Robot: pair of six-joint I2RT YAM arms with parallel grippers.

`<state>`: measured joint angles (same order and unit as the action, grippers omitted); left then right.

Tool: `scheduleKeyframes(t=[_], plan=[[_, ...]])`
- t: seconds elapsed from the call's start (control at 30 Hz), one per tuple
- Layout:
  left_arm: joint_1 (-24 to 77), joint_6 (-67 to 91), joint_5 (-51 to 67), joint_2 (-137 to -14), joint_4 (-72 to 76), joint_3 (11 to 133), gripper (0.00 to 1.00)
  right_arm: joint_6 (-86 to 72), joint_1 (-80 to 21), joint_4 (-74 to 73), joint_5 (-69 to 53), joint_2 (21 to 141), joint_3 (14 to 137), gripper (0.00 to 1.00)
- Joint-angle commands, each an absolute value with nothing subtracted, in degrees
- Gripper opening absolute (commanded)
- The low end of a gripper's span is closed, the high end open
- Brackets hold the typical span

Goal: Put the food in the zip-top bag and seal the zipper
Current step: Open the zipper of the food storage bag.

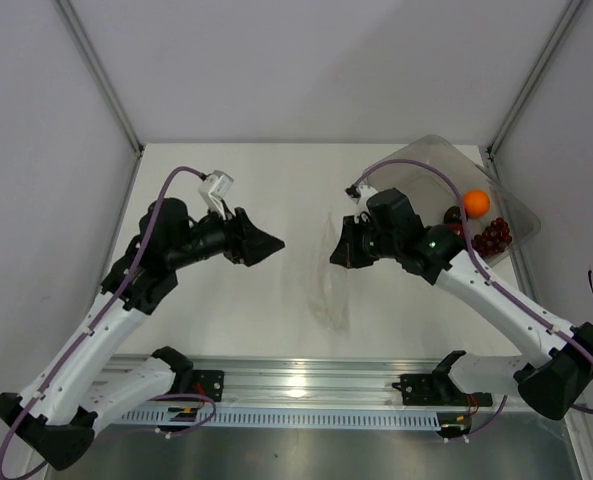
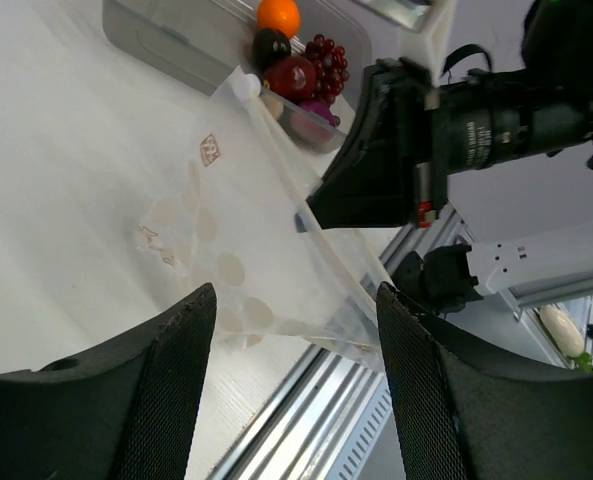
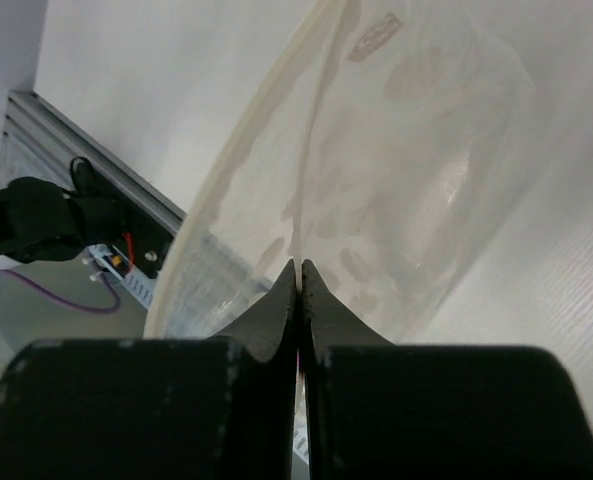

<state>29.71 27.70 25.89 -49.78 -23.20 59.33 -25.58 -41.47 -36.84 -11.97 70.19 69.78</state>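
Right gripper [image 3: 298, 272] pinched shut on mouth edge of clear crinkly zip-top bag [image 2: 238, 228], mid-table | left gripper [image 2: 294, 300] stood open, empty | small fruit-like food [image 1: 476, 225] sat in rigid clear bin [image 1: 426, 148] | left likely needed opposite lip, to spread mouth.

Clear, empty zip-top bag [image 1: 328, 270] hangs upright left of the bin [image 1: 426, 145], its zipper [image 3: 259, 105] parted and one lip pinched by the right hand [image 3: 298, 272]. The food [image 1: 476, 203] lies inside the bin.

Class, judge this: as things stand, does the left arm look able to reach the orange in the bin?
Probably not. The orange sits in the bin at the far right, and the right gripper, shut on the bag, stands between it and the open left gripper.
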Motion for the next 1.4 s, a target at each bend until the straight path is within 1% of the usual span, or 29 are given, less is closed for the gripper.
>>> scheduleKeyframes(t=[0.0,0.17,0.33,0.53,1.03,1.37], plan=[[32.6,30.5,26.1,-51.5,-21.4,59.9,0.67,-24.3,-41.5,-33.8,-10.0,69.1,66.3,0.0],[38.6,30.8,22.2,-54.6,-22.3,61.1,0.68,-25.8,-41.5,-32.3,-10.1,67.8,64.2,0.0],[44.3,28.6,14.5,-59.7,-27.1,65.5,0.68,-27.0,-41.5,-32.6,-9.8,66.4,64.8,0.0],[47.9,27.5,8.0,-62.9,-30.1,67.8,0.68,-27.2,-41.4,-33.4,-9.6,65.0,66.2,0.0],[51.9,29.2,9.6,-68.8,-28.0,70.1,0.66,-27.4,-41.5,-33.8,-9.3,65.7,67.0,0.0],[52.6,29.4,8.3,-72.5,-29.7,72.0,0.65,-28.0,-41.7,-35.2,-8.5,66.8,68.3,0.0]])
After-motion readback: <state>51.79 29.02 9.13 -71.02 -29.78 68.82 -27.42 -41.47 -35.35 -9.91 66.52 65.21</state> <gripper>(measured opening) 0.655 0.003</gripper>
